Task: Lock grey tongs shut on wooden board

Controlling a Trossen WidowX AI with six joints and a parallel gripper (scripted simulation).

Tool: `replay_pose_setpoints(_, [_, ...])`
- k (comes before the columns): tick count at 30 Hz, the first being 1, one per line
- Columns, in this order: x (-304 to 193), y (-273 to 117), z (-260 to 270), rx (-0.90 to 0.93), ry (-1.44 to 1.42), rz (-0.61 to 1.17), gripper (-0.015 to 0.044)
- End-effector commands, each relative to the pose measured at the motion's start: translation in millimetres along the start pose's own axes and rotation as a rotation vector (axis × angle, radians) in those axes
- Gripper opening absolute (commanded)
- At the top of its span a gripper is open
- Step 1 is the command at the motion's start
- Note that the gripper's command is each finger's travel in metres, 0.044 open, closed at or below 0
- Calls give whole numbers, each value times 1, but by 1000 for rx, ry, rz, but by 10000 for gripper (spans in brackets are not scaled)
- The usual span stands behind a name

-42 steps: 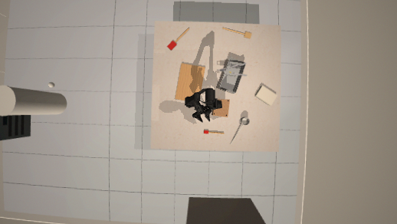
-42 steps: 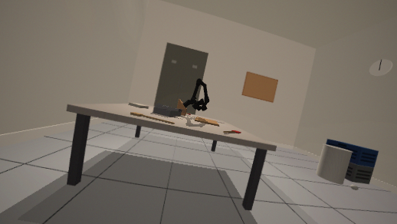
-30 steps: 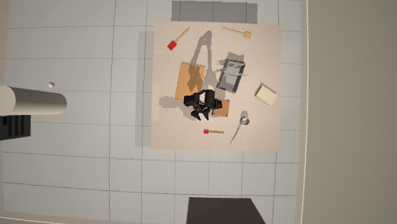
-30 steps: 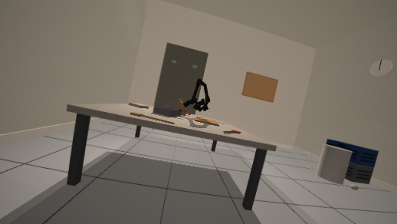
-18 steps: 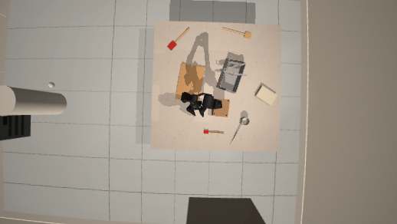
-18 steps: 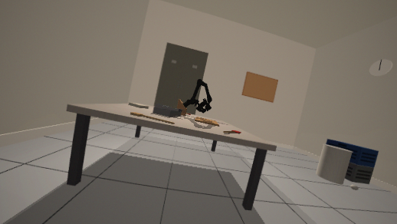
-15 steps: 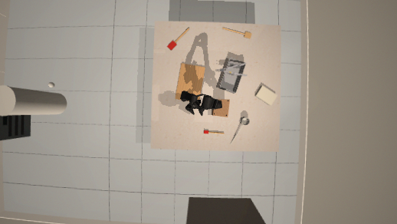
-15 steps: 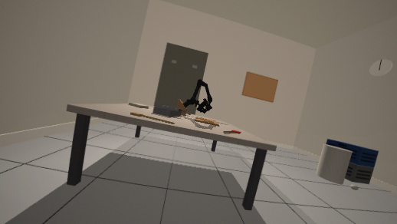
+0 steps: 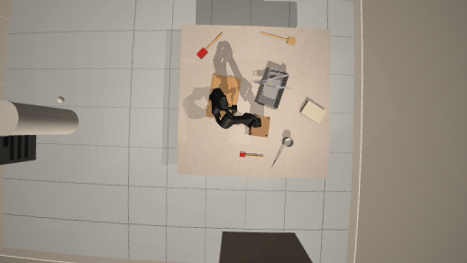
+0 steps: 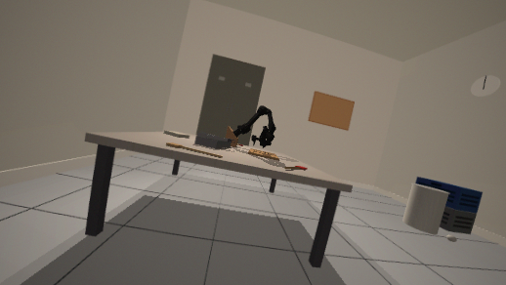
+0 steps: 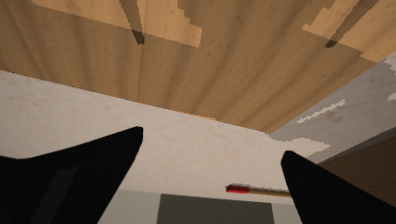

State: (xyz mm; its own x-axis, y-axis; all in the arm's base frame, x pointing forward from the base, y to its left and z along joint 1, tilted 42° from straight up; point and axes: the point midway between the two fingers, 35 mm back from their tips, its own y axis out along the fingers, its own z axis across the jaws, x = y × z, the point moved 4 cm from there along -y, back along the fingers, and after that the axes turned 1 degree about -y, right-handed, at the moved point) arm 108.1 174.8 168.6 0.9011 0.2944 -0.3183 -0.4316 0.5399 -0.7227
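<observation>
The grey tongs (image 9: 258, 82) lie open across the roasting tin (image 9: 270, 96) (image 10: 209, 142), with their arms spread over its right rim in the top view. In the exterior view they are too small to make out. The wooden board (image 9: 231, 83) (image 10: 264, 154) (image 11: 200, 65) lies flat left of the tin, under the arm, with no tongs on it. My gripper (image 10: 259, 142) (image 11: 213, 145) is wide open and empty, raised above the board. The fingers' shadows fall on the board in the wrist view. In the top view the arm hides part of the board and the fingers are unclear.
A red-headed tool (image 9: 202, 53) lies at the back left, a wooden-handled one (image 9: 291, 40) at the back right. A cream block (image 9: 313, 111) is at the right. A whisk-like tool (image 9: 287, 141) and a small red-tipped tool (image 9: 242, 154) (image 11: 237, 189) lie near the front.
</observation>
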Motion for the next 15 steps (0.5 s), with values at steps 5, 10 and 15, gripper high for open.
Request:
replay_pose_setpoints(5, [70, -48, -21, 8, -239, -242, 440])
replay_pose_setpoints(10, [99, -71, -46, -14, -353, -292, 440])
replay_pose_setpoints(15, [140, -108, -105, -83, -604, -362, 440])
